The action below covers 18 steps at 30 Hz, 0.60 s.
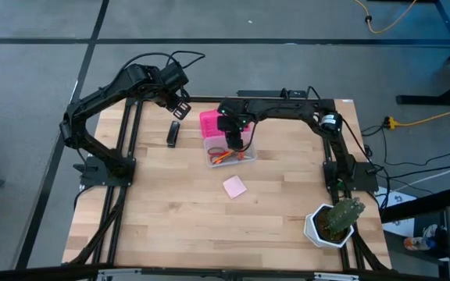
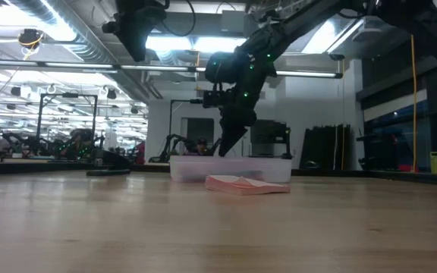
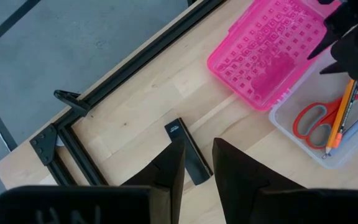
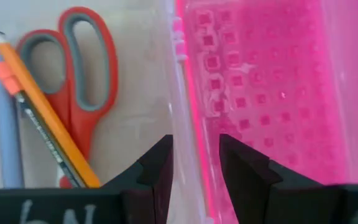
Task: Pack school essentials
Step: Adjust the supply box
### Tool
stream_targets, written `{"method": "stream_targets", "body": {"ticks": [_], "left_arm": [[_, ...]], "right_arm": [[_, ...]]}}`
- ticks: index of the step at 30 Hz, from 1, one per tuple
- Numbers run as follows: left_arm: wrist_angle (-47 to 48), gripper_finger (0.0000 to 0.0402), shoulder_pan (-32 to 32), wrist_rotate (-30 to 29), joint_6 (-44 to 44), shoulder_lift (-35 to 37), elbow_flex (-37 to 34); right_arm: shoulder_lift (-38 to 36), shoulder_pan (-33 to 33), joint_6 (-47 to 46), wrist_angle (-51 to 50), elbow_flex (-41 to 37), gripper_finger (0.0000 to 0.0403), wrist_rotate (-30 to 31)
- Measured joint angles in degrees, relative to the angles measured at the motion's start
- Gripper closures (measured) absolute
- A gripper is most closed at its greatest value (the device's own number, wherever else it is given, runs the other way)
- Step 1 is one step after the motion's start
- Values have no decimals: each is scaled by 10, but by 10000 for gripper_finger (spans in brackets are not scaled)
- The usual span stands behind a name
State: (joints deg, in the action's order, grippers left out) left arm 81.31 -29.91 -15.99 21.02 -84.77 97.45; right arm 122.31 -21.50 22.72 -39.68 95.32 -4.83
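The clear box [image 1: 230, 154] sits on the table with its pink lid [image 1: 211, 122] swung open toward the far edge. In it lie the red-handled scissors [image 4: 79, 81], the orange pencil [image 4: 45, 118] and a pale blue pen [image 4: 5, 134]. My right gripper [image 4: 196, 163] is low over the box, narrowly open, with its fingers on either side of the rim where the lid [image 4: 272, 87] joins. The small black oblong item [image 3: 188, 152] lies flat left of the box. My left gripper [image 3: 197, 163] hovers above it, open. The pink notepad [image 1: 234, 186] lies flat nearer the near edge. My right gripper comes at the box from above, pointing down, its fingertips [image 4: 157, 168] straddling the clear rim [image 4: 182, 118] at the lid's hinge. Whether they touch that rim I cannot tell.
A cactus in a white pot [image 1: 333, 224] stands at the table's near right corner. In the low view the notepad [image 2: 247, 184] lies in front of the box [image 2: 230, 168], and the black item [image 2: 108, 172] is off to the left. Bare wood surrounds the notepad.
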Motion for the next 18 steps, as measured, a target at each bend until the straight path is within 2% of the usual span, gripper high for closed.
{"method": "stream_targets", "body": {"ticks": [12, 18], "left_arm": [[0, 326, 0, 0, 0, 0, 0], [0, 326, 0, 0, -1, 0, 0]], "right_arm": [[23, -1, -28, -7, 0, 273, 5], [23, -17, -80, -40, 0, 297, 18]]}}
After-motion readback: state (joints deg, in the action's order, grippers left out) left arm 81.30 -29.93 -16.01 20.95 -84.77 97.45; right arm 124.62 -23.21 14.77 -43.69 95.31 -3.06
